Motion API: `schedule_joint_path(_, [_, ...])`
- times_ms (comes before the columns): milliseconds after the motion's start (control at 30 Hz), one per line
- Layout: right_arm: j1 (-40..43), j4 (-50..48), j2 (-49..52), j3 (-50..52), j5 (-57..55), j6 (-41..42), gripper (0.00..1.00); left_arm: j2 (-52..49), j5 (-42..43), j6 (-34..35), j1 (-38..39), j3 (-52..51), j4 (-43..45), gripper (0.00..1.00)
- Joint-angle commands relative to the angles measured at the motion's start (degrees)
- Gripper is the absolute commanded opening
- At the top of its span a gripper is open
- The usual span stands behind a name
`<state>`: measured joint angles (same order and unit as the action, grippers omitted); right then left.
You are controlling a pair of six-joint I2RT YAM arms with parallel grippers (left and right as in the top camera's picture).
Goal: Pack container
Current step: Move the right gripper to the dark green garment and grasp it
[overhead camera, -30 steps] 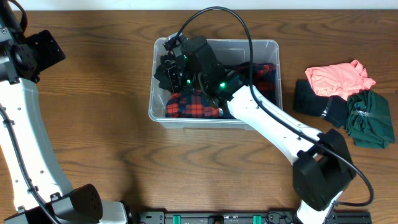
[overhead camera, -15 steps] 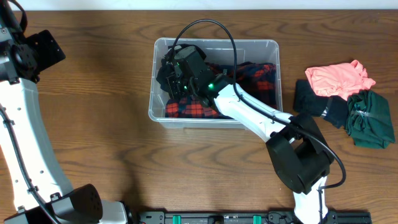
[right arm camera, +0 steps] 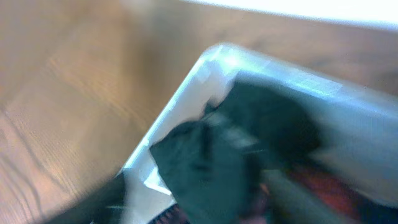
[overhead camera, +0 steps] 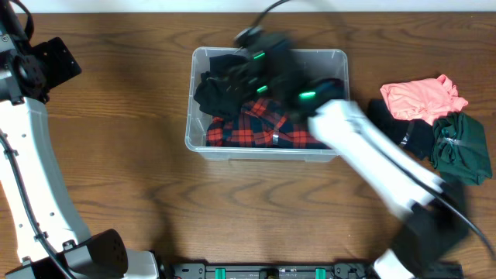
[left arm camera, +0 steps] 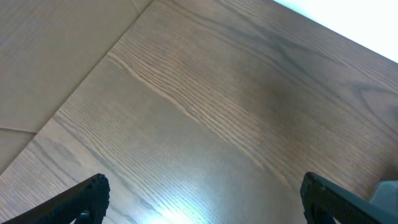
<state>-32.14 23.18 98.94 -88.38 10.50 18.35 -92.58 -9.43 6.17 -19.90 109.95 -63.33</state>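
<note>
The container point(overhead camera: 191, 116) is a clear plastic bin in the middle of the table. A red plaid cloth point(overhead camera: 263, 128) lies in it, with a black cloth point(overhead camera: 217, 89) bunched in its far left corner. My right gripper point(overhead camera: 240, 70) hovers over that corner, blurred by motion. In the right wrist view the right gripper point(right arm camera: 199, 199) shows blurred fingers standing apart above the black cloth point(right arm camera: 217, 155), inside the container's corner point(right arm camera: 186, 87). My left gripper point(overhead camera: 53, 63) is far off at the back left. In its own view the left gripper point(left arm camera: 204, 183) is open over bare wood.
On the table to the right of the container lie a pink garment point(overhead camera: 422, 97), a black garment point(overhead camera: 395, 124) and a dark green garment point(overhead camera: 461, 147). The table's far edge point(left arm camera: 348, 37) runs just behind the left gripper.
My right gripper was shut high over the container on the black cloth. It has let go and lifted, the arm swinging right, and the black cloth now lies in the far left corner.
</note>
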Motion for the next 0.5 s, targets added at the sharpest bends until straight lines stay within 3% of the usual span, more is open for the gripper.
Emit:
schedule_joint_path(0, [8.02,4.90,-9.05,-0.48,-0.87,-0.42,0.99,0.15,-0.48,0.50,-0.28,-0.22,-0.28,0.98])
schedule_joint_path(300, [39.98,29.35,-18.69,-0.44,-1.27,0.46,0.99,0.15,-0.48,0.50,-0.28,-0.22,-0.28,0.98])
schedule_joint_path(467, [54.07,34.51,-18.12,1.20,-0.96,0.94,0.99,0.15,-0.46,0.50,-0.28,-0.22,-0.28,0.98])
